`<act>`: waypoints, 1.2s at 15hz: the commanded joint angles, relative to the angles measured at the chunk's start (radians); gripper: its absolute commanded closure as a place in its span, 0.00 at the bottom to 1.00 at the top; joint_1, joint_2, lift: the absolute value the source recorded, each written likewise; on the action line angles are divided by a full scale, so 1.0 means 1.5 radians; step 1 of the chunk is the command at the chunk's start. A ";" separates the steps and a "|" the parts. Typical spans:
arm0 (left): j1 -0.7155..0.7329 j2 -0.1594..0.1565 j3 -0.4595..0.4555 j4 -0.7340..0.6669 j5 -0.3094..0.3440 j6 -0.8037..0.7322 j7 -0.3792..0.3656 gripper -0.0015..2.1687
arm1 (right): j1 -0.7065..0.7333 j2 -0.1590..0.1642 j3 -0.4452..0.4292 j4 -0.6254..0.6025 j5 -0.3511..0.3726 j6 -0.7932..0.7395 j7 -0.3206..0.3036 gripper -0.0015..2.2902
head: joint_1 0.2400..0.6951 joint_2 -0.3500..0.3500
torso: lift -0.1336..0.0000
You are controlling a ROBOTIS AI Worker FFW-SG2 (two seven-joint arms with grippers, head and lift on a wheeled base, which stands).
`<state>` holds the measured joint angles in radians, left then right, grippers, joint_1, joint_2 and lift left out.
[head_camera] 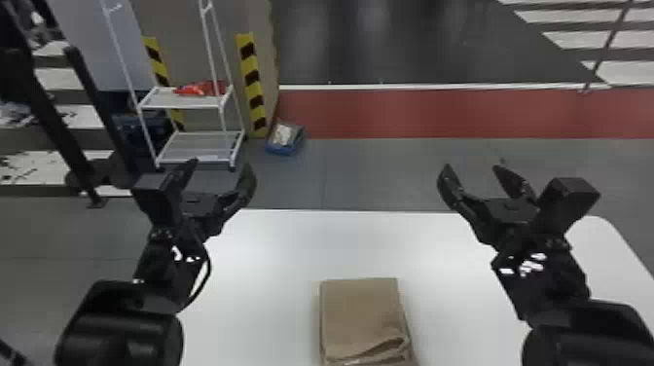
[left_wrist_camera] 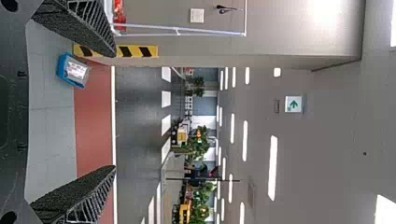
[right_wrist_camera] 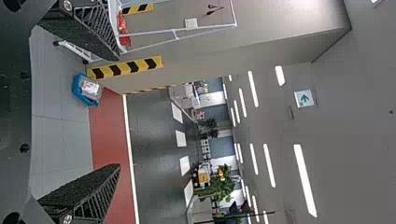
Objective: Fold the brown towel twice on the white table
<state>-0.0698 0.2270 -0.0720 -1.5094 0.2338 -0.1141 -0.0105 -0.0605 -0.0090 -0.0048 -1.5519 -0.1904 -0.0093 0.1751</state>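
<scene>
The brown towel [head_camera: 362,316] lies as a folded bundle on the white table [head_camera: 263,272], at the near middle of the head view, with layered, slightly rumpled edges at its near right corner. My left gripper [head_camera: 219,173] is up beyond the towel on its left, fingers spread with nothing between them; the left wrist view shows the same gripper [left_wrist_camera: 114,112] open. On the other side, my right gripper [head_camera: 471,174] is held beyond the towel to its right, likewise open, and in the right wrist view that gripper [right_wrist_camera: 119,112] holds nothing.
Behind the table at the left stands a white shelf rack [head_camera: 194,100] with a red item [head_camera: 202,89] on it. A blue bin [head_camera: 285,138] sits on the floor beside a pillar with yellow and black strips. The table's far edge runs below both grippers.
</scene>
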 commanded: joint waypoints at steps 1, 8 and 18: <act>-0.002 0.000 0.000 0.000 0.003 0.000 0.000 0.01 | 0.000 0.000 -0.002 0.003 -0.003 -0.007 0.001 0.03 | 0.84 0.59 | 1.00; -0.005 0.001 0.004 0.000 0.008 0.000 -0.004 0.01 | -0.004 0.001 0.000 0.011 -0.003 -0.017 0.000 0.03 | 0.83 0.59 | 1.00; -0.004 0.003 0.005 0.000 0.007 0.000 -0.005 0.01 | -0.004 0.000 0.000 0.014 -0.002 -0.017 0.000 0.03 | 0.83 0.59 | 1.00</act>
<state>-0.0765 0.2316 -0.0658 -1.5093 0.2438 -0.1141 -0.0184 -0.0660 -0.0078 -0.0046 -1.5309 -0.1935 -0.0344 0.1733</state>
